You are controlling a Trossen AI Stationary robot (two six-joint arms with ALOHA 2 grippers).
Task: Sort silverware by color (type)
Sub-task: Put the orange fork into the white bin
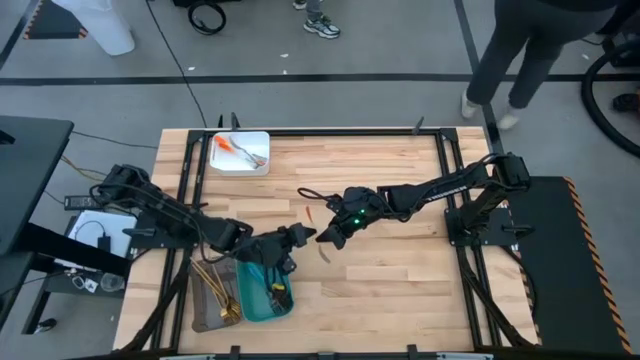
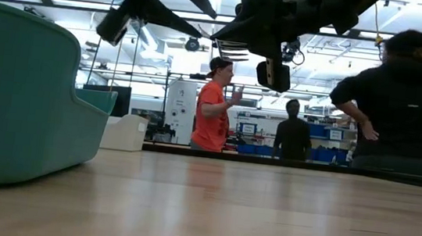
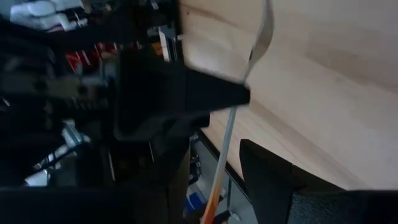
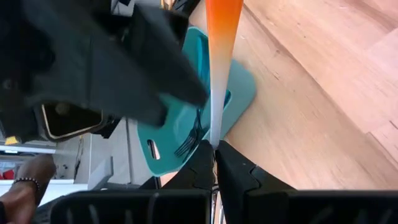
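A slim utensil [image 4: 221, 50], orange at one end and fading to pale silver, is in the air over the middle of the table. My right gripper [image 4: 215, 152] [image 1: 325, 238] is shut on the middle of its shaft. My left gripper [image 3: 245, 121] [image 1: 293, 238] is open. Its two fingers stand on either side of the utensil's shaft [image 3: 231, 124], and I cannot tell whether they touch it. In the low view both grippers are high above the wood. Under them lies bare wood. The teal tray [image 4: 239, 93], which holds dark forks [image 4: 189, 140], is off to the near left. My right gripper pinches the middle of the utensil's shaft between its two shut fingers. It comes in from the table's right side, slanting toward the near left. The utensil lies across the fingertips, with its orange end on one side and its silver head on the other. It is lifted clear of the table.
A white tray [image 1: 255, 165] at the far left holds orange and silver pieces. A grey tray [image 1: 205, 305] with gold pieces sits beside the teal tray [image 1: 262, 305] at the near left. People stand beyond the table.
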